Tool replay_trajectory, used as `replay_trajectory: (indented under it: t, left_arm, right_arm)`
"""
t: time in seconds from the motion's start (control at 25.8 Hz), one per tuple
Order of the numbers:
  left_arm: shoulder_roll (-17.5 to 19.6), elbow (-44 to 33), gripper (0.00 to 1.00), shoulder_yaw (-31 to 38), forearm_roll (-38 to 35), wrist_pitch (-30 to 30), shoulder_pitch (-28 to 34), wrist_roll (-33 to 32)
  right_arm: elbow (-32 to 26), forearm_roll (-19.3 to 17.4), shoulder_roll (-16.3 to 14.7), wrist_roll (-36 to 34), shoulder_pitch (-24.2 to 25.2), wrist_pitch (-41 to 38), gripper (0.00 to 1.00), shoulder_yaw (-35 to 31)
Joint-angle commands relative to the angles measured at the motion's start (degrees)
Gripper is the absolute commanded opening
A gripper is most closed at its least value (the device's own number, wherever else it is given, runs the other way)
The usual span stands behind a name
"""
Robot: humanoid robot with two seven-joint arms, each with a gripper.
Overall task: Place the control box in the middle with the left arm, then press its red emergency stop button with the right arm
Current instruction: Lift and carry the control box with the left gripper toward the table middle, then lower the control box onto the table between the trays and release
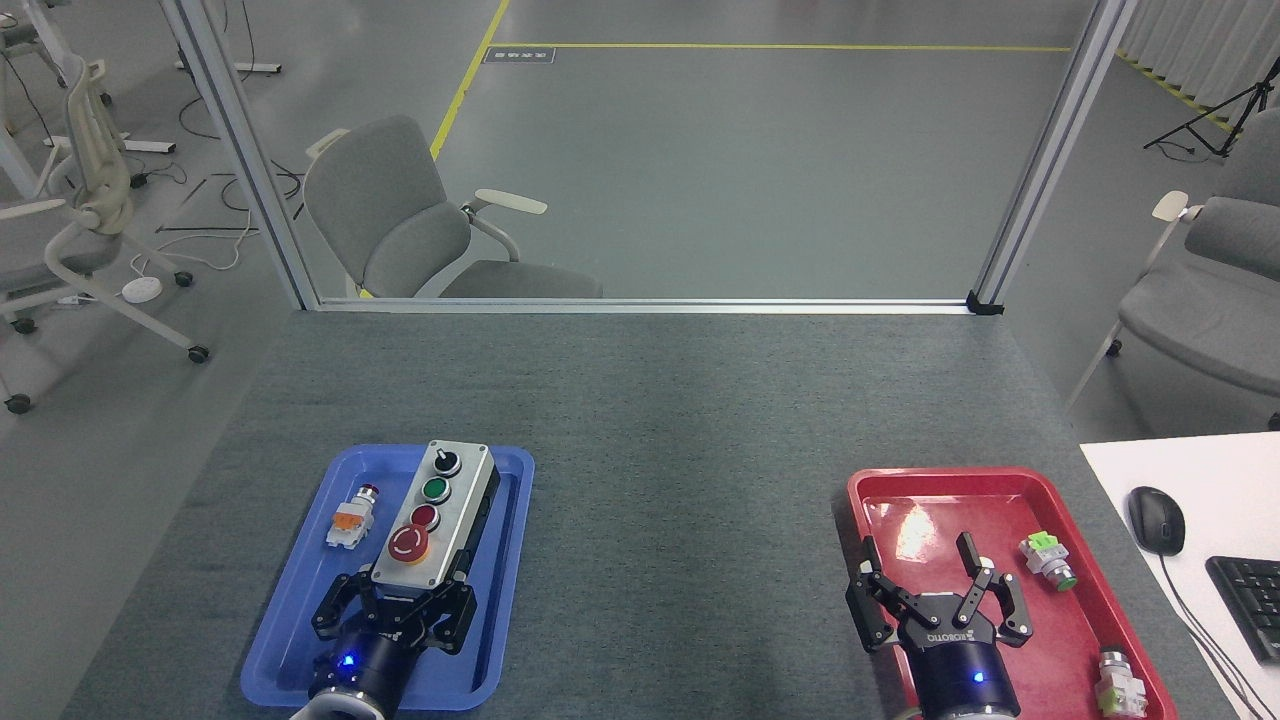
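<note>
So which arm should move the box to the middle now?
Left. Its gripper is shut on the near end of the box over the blue tray; the right gripper hangs open over the red tray.

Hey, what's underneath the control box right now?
The blue tray lies below the control box, whose near end is clamped in the left pincer. The box is lifted clear of the tray floor; its underside is hidden.

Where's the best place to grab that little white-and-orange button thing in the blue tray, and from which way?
Probably across the long flat sides of the small white-and-orange push-button part, coming straight down from above. It lies on its side on the blue plastic tray, with bare tray floor on both sides for fingers. Its red cap end is round and could slip.
</note>
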Motion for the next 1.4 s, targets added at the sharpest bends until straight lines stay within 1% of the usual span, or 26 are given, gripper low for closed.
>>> replay_trajectory:
  t: [0.0,0.12,0.27,0.47,0.54,0.62,0.85,0.93,1.01,1.2,1.36]
  left_arm:
    - [0.2,-4.9,0.0,-0.3,0.5,-1.1,0.9,0.1]
    - [-0.2,-9.9,0.0,-1.7,-0.4,-2.5,3.7,0.1]
    - [-0.7,-10.3,0.0,-10.9,-0.6,-1.1,3.4,0.1]
    - [-1.8,-10.0,0.0,-19.3,-0.9,-0.6,1.0,0.2]
    - [-1.9,-9.3,0.0,-23.4,-1.0,-0.6,-1.3,0.1]
    - [-2.6,-7.0,0.0,-26.6,-1.5,-0.5,-3.8,0.1]
    - [-6.0,2.6,0.0,-33.1,-7.0,-0.7,-9.1,0.2]
    - [-8.5,5.8,0.0,-33.7,-8.8,-0.6,-10.7,0.3]
    - [-9.9,9.3,0.0,-33.8,-9.7,-0.7,-12.2,0.6]
    - [-10.7,16.5,0.0,-33.8,-9.8,-0.5,-15.3,1.1]
    - [-9.7,18.0,0.0,-33.7,-9.7,-0.6,-16.1,2.5]
  right_arm:
    - [0.1,-0.2,-0.4,-0.3,0.0,-0.3,0.98,-0.1]
    - [0.5,-0.4,-0.6,-0.3,-0.2,-0.5,0.98,-0.1]
    - [0.6,-0.5,-0.6,-0.4,0.3,0.0,0.98,0.1]
    - [0.5,-0.5,-0.4,-0.5,0.4,0.0,0.98,0.1]
    - [0.5,-0.4,-0.4,-0.5,0.4,0.0,0.98,0.2]
    - [0.5,-0.4,-0.5,-0.5,0.4,-0.1,0.98,0.2]
    - [0.6,-0.4,-0.6,-0.5,0.4,-0.4,0.98,0.0]
    - [0.6,-0.4,-0.7,-0.5,0.4,-0.4,0.98,-0.1]
    - [0.6,-0.4,-0.6,-0.4,0.5,-0.4,0.98,-0.1]
    - [0.6,-0.4,-0.7,-0.4,1.0,-0.5,0.98,-0.1]
    - [0.7,-0.4,-0.6,-0.5,1.0,-0.5,0.98,-0.1]
